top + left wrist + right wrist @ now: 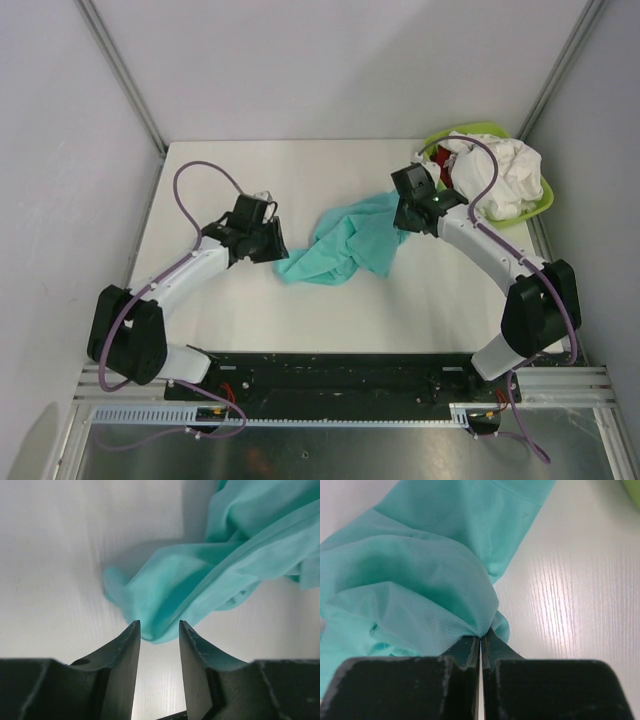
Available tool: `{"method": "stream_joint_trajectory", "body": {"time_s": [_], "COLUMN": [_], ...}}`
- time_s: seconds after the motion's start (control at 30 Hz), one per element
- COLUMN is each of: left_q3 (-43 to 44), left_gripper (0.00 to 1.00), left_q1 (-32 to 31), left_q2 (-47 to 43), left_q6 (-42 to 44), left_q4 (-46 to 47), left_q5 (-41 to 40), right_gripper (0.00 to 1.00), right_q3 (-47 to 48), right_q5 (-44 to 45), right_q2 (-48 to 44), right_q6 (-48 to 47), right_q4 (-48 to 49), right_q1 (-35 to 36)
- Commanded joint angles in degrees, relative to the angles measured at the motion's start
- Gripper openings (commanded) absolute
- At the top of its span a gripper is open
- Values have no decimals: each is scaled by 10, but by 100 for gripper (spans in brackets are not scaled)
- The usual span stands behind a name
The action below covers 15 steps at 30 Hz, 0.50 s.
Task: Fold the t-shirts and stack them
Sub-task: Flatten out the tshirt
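Step in hand, prob.: spreading the teal t-shirt, which lies bunched mid-tabletop, w/ white and red shirts heaped in the green basin at far right. Right pincer is clamped tight on a fold of the teal cloth. Left pincer stands part open, narrowish gap, the shirt's left corner at its tips, not gripped. Next, I'd say: left needs a hold on that corner, then both pull apart to flatten.

A: We see a smooth white-shelled left arm and a matching right arm, both with bulky black joints.
B: We agree; thin purple cables loop along each, above matte black tapered fingers.
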Motion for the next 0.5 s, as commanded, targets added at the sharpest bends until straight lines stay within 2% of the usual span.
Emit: {"method": "stream_joint_trajectory", "body": {"time_s": [0.0,0.27,0.47], "left_q3": [-23,-34,-47], "left_gripper": [42,43,49], "left_q1": [-9,-11,-18], "left_q2": [-15,10,22], "left_q6": [-21,-32,-44], "left_q4": [14,18,22], "left_q5": [-30,-36,-36], "right_gripper": [0,0,0], "right_q3": [0,-3,-12], "right_q5": [-11,-19,-23], "right_q2": [6,5,-3], "right_q6": [-10,-18,-20], "right_q4": [13,16,18], "right_q1": [-23,-28,-31]}}
